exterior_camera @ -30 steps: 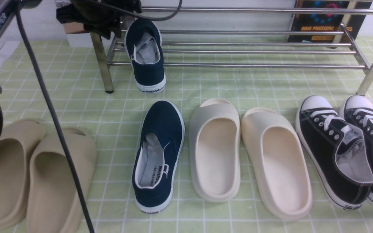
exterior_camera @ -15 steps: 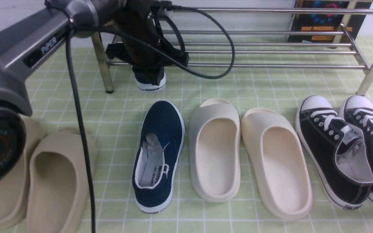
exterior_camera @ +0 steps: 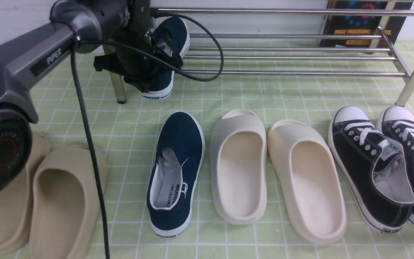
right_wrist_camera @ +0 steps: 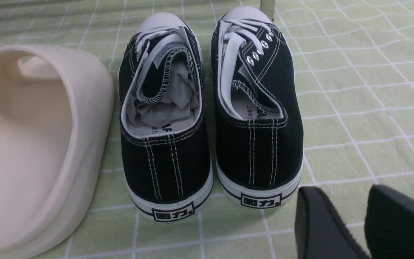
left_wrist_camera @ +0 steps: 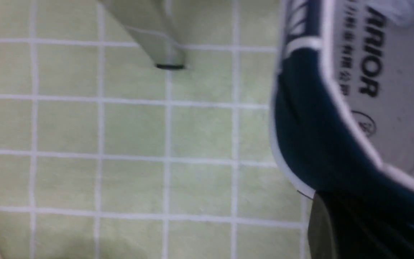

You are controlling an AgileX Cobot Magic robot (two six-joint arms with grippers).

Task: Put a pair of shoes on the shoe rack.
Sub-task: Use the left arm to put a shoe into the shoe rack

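Observation:
A navy slip-on shoe [exterior_camera: 173,39] leans on the left end of the steel shoe rack [exterior_camera: 286,57], toe up and heel [exterior_camera: 155,92] near the floor beside the rack's leg [exterior_camera: 118,88]. My left gripper [exterior_camera: 145,73] is shut on its heel part. In the left wrist view the shoe's heel [left_wrist_camera: 314,144] fills one side, with one dark finger [left_wrist_camera: 340,230] against it; the other finger is hidden. The second navy shoe [exterior_camera: 176,172] lies on the floor cloth. My right gripper [right_wrist_camera: 347,198] is open and empty, just in front of the black sneakers.
Two tan slippers [exterior_camera: 59,201] lie at the near left. Two cream slippers [exterior_camera: 239,165] lie in the middle. Two black canvas sneakers [exterior_camera: 372,165] lie at the right, also in the right wrist view [right_wrist_camera: 164,126]. A dark book [exterior_camera: 358,25] stands behind the rack.
My left arm came down onto the navy shoe on the rack and closed on it. The shoe has since turned, its heel now nearer the rack's leg.

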